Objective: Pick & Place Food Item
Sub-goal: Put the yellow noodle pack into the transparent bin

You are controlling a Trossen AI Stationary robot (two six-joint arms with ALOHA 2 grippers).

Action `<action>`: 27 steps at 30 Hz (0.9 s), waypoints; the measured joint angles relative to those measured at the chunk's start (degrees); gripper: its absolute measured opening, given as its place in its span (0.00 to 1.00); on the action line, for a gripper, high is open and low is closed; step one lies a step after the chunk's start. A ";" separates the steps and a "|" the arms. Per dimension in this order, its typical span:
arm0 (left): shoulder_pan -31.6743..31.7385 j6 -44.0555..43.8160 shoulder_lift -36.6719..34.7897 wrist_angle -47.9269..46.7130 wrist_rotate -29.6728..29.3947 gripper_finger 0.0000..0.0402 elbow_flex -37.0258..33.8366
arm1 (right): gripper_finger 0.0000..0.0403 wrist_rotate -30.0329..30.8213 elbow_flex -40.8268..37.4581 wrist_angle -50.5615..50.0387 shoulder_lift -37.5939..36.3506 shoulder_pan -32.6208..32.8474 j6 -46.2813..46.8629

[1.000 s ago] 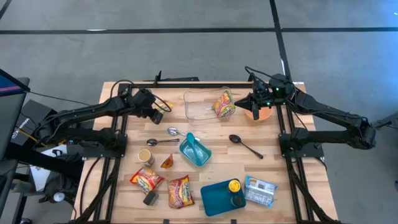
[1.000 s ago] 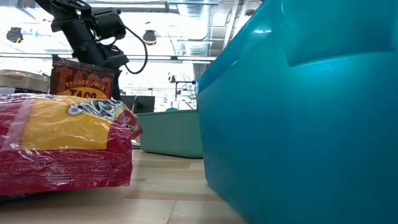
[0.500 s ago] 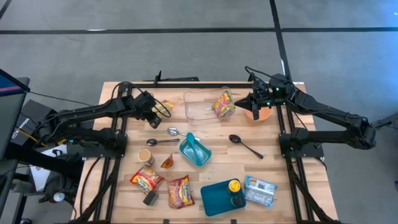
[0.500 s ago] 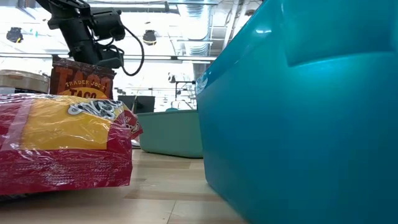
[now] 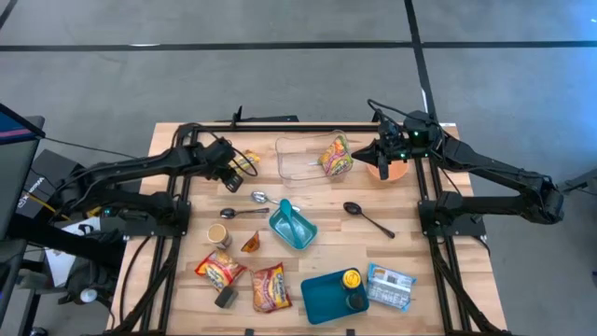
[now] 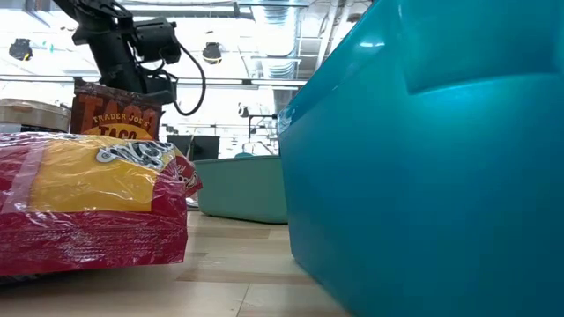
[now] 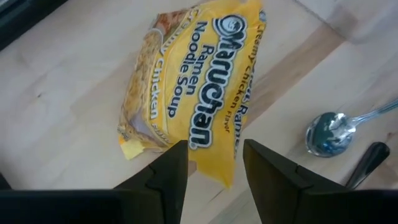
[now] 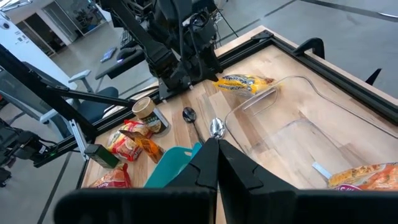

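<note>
A yellow ramen noodle packet [image 7: 193, 87] lies near the table's far left edge [image 5: 245, 161], beside a clear plastic container [image 5: 303, 159]. My left gripper [image 7: 214, 152] hangs part open above the packet's near end. A second, orange-and-yellow noodle packet [image 5: 336, 154] leans inside the clear container at its right end. My right gripper [image 8: 211, 158] hangs shut above the table's far right [image 5: 382, 166], right of the container, with nothing between its fingers. My left gripper has the yellow packet's narrow end [image 7: 212, 173] below its two fingers, with nothing between them. The fingers slant down from above. The packet stretches away from the fingers over the wood; it is not lifted.
Two metal spoons [image 5: 256, 198] lie just near of the packet, then a teal dish [image 5: 292, 226] and a black spoon [image 5: 368, 219]. An orange bowl [image 5: 396, 168] sits under the right arm. A cup [image 5: 218, 234], red noodle packets [image 5: 219, 271] and a teal tray [image 5: 331, 296] fill the near side.
My left gripper has stayed over the yellow packet while its wrist has rolled a little. The packet lies where it was.
</note>
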 joint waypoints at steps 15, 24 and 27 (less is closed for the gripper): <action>0.00 -0.02 4.75 2.29 -0.15 0.37 -0.02 | 0.00 0.02 0.00 -0.02 0.01 0.00 -0.49; 0.00 -0.02 7.63 2.72 -0.13 0.37 -0.04 | 0.00 0.02 0.00 -0.02 0.01 0.00 -0.59; 0.00 -0.02 7.75 2.84 -0.09 0.37 -0.04 | 0.00 0.02 0.00 -0.03 0.01 0.00 -0.59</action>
